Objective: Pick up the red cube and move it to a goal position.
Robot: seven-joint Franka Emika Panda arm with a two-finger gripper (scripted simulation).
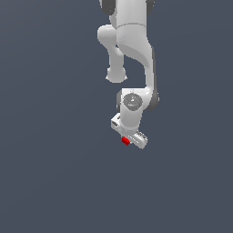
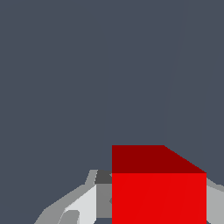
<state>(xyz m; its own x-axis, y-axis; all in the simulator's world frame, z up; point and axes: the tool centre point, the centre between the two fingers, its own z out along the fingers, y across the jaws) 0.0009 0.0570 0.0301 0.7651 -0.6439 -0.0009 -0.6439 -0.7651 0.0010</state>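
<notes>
one small red cube (image 1: 125, 141) sits squeezed tight in the white end effector (image 1: 128, 139). no goal mark shows. i think it should move slowly and keep squeezing so the cube does not slip.

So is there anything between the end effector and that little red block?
Nothing: the wrist view shows the red cube right between the end effector's fingers.

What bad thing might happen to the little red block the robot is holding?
1. The tiny bright red cube sits right at the tips of the white end effector, so it might slip out while moving.
2. In the exterior view, only a small part of the cube shows, so how firm the grip is cannot be judged.
</notes>
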